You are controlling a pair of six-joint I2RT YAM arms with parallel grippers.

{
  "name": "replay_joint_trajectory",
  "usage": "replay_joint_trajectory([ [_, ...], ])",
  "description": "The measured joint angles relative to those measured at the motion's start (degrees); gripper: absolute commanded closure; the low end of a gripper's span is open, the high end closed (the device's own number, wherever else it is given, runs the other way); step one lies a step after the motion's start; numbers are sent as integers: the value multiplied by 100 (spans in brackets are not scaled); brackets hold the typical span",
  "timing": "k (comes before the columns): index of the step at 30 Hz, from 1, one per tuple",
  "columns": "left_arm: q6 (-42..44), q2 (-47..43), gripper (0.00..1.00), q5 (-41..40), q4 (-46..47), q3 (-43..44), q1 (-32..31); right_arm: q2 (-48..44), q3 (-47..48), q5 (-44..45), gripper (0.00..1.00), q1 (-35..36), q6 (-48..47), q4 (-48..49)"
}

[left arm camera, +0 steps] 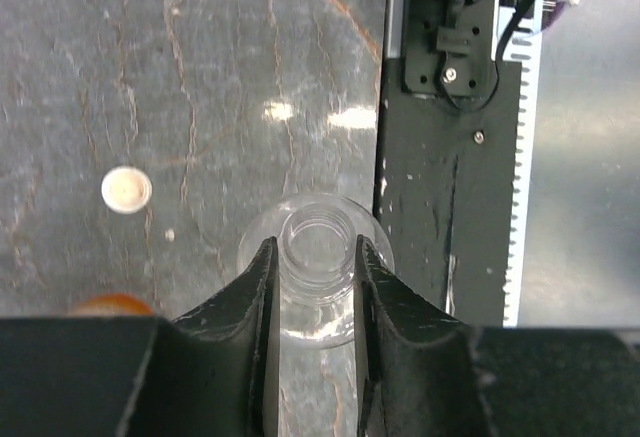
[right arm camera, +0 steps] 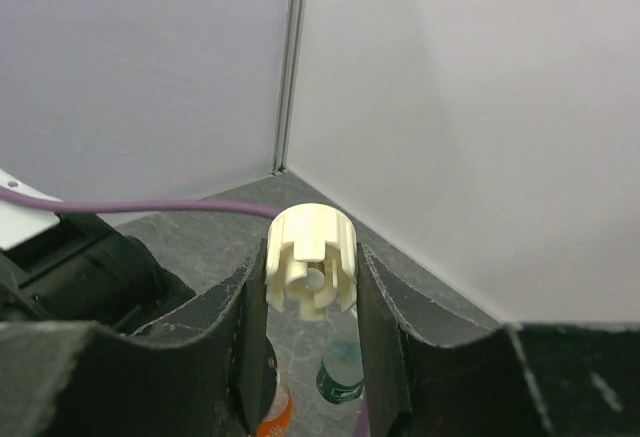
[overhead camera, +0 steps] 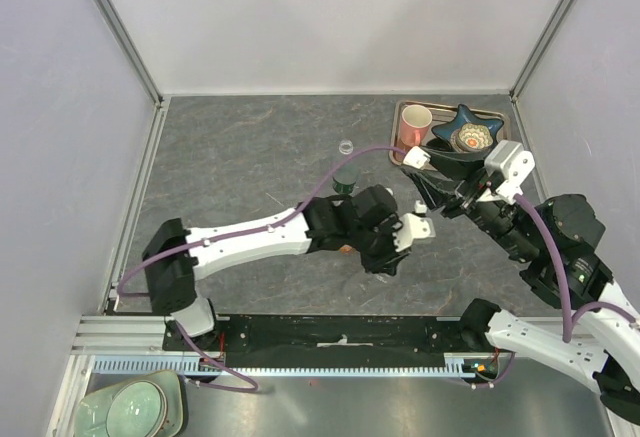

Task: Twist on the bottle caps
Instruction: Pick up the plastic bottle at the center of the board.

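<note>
Overhead, a camera showed my two arms meeting over a dark, stone-patterned table point(overhead camera: 230, 157). My left pincer point(left arm camera: 315, 257) was pressed against the neck of a clear bottle point(left arm camera: 318, 225), with one finger on each side. The bottle stood upright on the table with its mouth open and uncapped, just beside the black base plate point(left arm camera: 430, 217). A loose cap point(left arm camera: 126, 189) lay flat on the table, well apart from the bottle.

My right pincer point(right arm camera: 311, 272) was pinching a cream-white ribbed cap point(right arm camera: 311, 247) by its sides and holding it up in the air. Past it, lower down, a green bottle point(right arm camera: 340, 377) and an orange bottle point(right arm camera: 278, 415) showed on the table. At the far right corner, a tray point(overhead camera: 398, 107) held a pink mug point(overhead camera: 416, 119) and a blue star-shaped dish point(overhead camera: 465, 129).
</note>
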Motion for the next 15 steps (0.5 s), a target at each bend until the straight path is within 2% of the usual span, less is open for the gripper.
replay_joint_trajectory([
  [7,168,1172,96,-562,-286,817,-409,-149,55,199,84,0,2,-219],
  [15,275,1718,98,-833,-807,839,-472,-229,74,293,85,0,2,-365],
])
